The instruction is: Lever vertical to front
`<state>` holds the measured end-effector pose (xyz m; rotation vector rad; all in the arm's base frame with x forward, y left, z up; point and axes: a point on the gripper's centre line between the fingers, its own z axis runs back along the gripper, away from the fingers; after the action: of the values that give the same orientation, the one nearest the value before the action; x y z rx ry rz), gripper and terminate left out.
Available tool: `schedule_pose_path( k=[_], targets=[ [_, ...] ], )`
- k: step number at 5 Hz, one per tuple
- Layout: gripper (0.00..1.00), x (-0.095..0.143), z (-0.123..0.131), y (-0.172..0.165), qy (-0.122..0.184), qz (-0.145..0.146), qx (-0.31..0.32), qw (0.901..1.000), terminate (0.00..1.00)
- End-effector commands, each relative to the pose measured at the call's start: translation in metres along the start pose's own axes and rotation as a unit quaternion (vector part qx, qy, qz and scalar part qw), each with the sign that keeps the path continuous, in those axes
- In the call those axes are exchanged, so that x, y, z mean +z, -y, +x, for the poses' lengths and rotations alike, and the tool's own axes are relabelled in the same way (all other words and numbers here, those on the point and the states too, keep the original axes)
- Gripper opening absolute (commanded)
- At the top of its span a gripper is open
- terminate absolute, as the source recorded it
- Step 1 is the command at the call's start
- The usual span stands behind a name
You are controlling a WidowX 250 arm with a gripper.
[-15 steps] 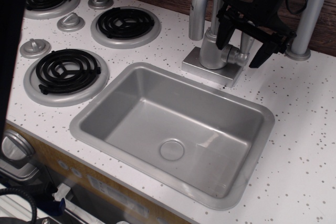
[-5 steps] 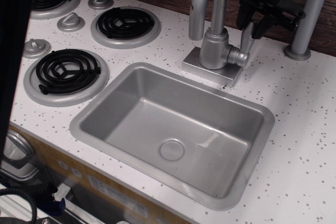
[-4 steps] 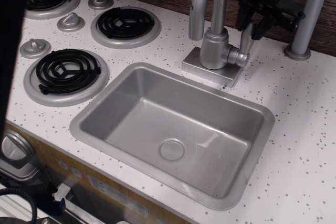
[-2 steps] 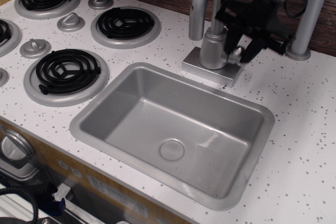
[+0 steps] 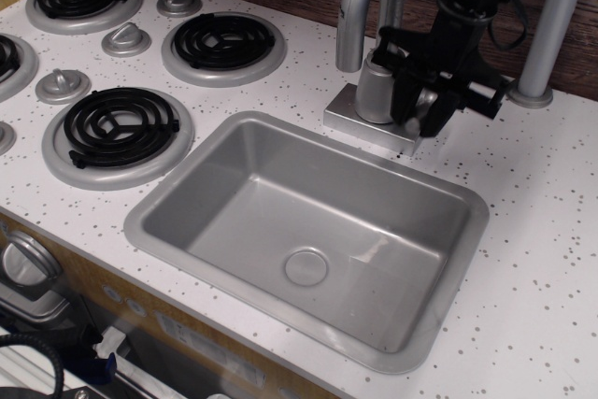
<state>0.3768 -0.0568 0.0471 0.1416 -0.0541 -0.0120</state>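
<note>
My black gripper (image 5: 425, 111) has come down over the right side of the faucet base (image 5: 369, 91). Its fingers (image 5: 404, 107) straddle the lever (image 5: 426, 100), of which only a small silver-grey patch shows between them. The jaws stand close on both sides of that patch and seem shut on it. The rest of the lever and its stub are hidden behind the gripper, so I cannot tell its angle. The tall curved spout (image 5: 353, 7) rises just left of the gripper.
The grey sink basin (image 5: 308, 231) lies right in front of the faucet. Several black stove burners (image 5: 120, 126) and round grey knobs (image 5: 62, 84) are on the left. A grey post (image 5: 547, 30) stands at the back right. A dark wooden wall runs behind.
The gripper was lowered over the upright lever. The lever, visible and vertical before, is now covered. The dark shape at the left edge has gone.
</note>
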Motion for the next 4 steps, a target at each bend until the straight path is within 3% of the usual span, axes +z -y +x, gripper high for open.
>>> schedule_pose_path(
  k=[1,2,3,4],
  targets=[
    [0.0,0.001,0.013,-0.006,0.025,-0.012,-0.003,0.9996,0.0],
    [0.0,0.001,0.013,-0.005,0.027,-0.012,-0.004,0.9996,0.0],
    [1.0,0.027,0.005,-0.001,0.021,0.019,0.015,0.9995,0.0],
    [1.0,0.041,-0.003,-0.003,0.021,0.036,0.029,0.9987,0.0]
  ],
)
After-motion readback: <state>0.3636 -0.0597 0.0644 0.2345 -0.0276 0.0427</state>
